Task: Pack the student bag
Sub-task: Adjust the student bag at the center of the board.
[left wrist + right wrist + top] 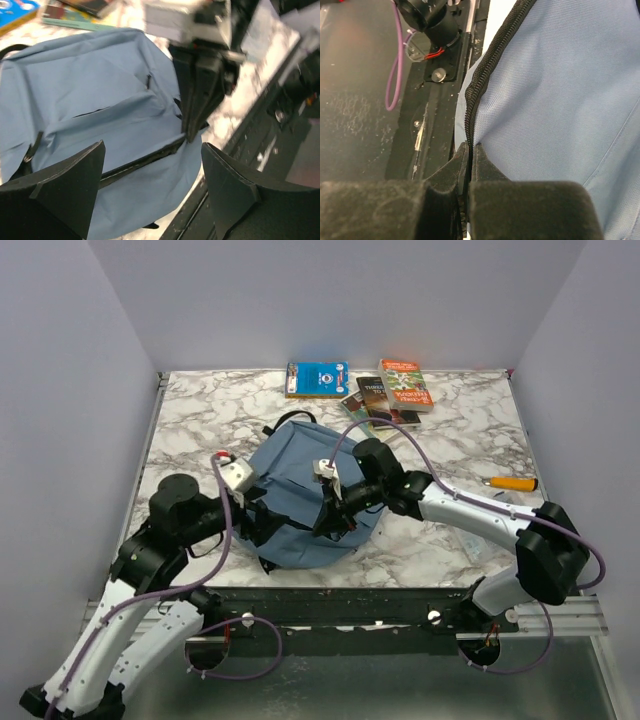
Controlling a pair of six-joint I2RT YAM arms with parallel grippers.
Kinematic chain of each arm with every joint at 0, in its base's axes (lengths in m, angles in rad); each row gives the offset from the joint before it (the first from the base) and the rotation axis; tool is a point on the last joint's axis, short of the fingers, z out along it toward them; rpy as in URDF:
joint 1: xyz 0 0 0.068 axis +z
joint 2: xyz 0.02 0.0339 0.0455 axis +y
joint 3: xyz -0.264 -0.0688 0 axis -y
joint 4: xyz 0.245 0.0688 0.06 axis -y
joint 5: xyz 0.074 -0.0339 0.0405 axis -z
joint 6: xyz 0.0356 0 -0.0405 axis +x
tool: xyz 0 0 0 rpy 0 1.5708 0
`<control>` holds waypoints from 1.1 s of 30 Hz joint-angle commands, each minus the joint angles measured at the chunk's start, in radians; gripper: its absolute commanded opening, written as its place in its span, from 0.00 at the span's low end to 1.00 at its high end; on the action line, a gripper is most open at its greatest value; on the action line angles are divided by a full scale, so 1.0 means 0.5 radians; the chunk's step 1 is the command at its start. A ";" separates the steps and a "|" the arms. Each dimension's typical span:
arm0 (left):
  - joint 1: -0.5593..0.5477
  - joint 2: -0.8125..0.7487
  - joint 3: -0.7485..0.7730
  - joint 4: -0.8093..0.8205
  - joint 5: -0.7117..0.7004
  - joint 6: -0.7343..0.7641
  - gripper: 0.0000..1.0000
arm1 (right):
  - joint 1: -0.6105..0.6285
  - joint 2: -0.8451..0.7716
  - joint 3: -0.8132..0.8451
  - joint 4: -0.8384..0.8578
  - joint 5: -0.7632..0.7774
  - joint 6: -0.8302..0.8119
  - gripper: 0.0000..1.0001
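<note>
The dusty-blue student bag (300, 475) lies flat in the middle of the marble table, its zipper edge toward the near side. My right gripper (332, 523) is shut on the bag's black zipper line (477, 95) at the near right edge; the fingertips (482, 157) pinch it. In the left wrist view the right gripper (192, 134) meets the zipper (140, 162). My left gripper (262, 523) is open over the bag's near left part, and its fingers (75, 175) straddle the blue fabric (100, 105) without touching it.
A blue book (316, 378), a stack of books (392, 392) topped by an orange-green one stand at the table's back. An orange marker (512, 483) lies at the right. A clear ruler-like strip (470, 543) lies near the right arm. The black front rail (340, 600) borders the table.
</note>
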 commanded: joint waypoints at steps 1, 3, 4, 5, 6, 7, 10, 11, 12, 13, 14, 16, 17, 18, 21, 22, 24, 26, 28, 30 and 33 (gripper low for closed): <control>-0.327 0.215 0.039 -0.135 -0.026 0.401 0.81 | -0.022 -0.112 -0.004 -0.057 -0.186 0.015 0.01; -0.423 0.289 0.036 -0.164 -0.079 0.452 0.81 | -0.022 -0.128 -0.001 -0.084 -0.194 0.003 0.01; -0.459 0.328 0.036 -0.170 -0.113 0.464 0.81 | -0.023 -0.139 -0.010 -0.091 -0.195 0.004 0.01; -0.483 0.361 0.040 -0.169 -0.171 0.465 0.80 | -0.022 -0.147 -0.018 -0.091 -0.195 0.005 0.01; -0.499 0.401 0.046 -0.171 -0.202 0.459 0.78 | -0.022 -0.159 -0.027 -0.092 -0.198 0.006 0.01; -0.508 0.432 0.053 -0.171 -0.222 0.454 0.77 | -0.024 -0.168 -0.034 -0.094 -0.201 0.009 0.01; -0.532 0.524 0.077 -0.171 -0.257 0.432 0.65 | -0.023 -0.203 -0.063 -0.082 -0.190 0.020 0.01; -0.535 0.547 0.083 -0.176 -0.251 0.422 0.62 | -0.022 -0.215 -0.072 -0.073 -0.185 0.024 0.01; -0.542 0.566 0.083 -0.179 -0.237 0.419 0.60 | -0.022 -0.223 -0.075 -0.069 -0.180 0.027 0.01; -0.555 0.576 0.082 -0.180 -0.233 0.419 0.59 | -0.023 -0.229 -0.080 -0.066 -0.176 0.027 0.01; -0.561 0.583 0.074 -0.181 -0.251 0.422 0.59 | -0.022 -0.232 -0.080 -0.066 -0.175 0.030 0.01; -0.566 0.604 0.067 -0.180 -0.321 0.416 0.58 | -0.024 -0.235 -0.081 -0.063 -0.192 0.030 0.01; -0.568 0.615 0.066 -0.177 -0.354 0.416 0.56 | -0.023 -0.240 -0.084 -0.063 -0.195 0.035 0.01; -0.571 0.626 0.069 -0.175 -0.373 0.411 0.54 | -0.024 -0.241 -0.090 -0.059 -0.193 0.041 0.01; -0.575 0.667 0.094 -0.162 -0.478 0.389 0.32 | -0.023 -0.251 -0.127 0.010 -0.147 0.108 0.01; -0.576 0.679 0.108 -0.162 -0.537 0.377 0.21 | -0.023 -0.252 -0.143 0.046 -0.118 0.153 0.06; -0.576 0.684 0.126 -0.186 -0.683 0.338 0.00 | -0.022 -0.262 -0.179 0.137 0.024 0.331 0.33; -0.575 0.647 0.140 -0.233 -0.928 0.250 0.00 | -0.023 -0.292 -0.238 0.264 0.208 0.586 0.44; -0.575 0.556 0.136 -0.272 -1.175 0.154 0.00 | -0.022 -0.333 -0.306 0.401 0.503 0.933 0.50; -0.574 0.422 0.117 -0.289 -1.492 -0.005 0.00 | -0.025 -0.382 -0.327 0.417 0.820 1.194 0.60; -0.577 0.214 0.094 -0.293 -1.698 -0.132 0.00 | -0.030 -0.437 -0.315 0.325 1.292 1.515 0.72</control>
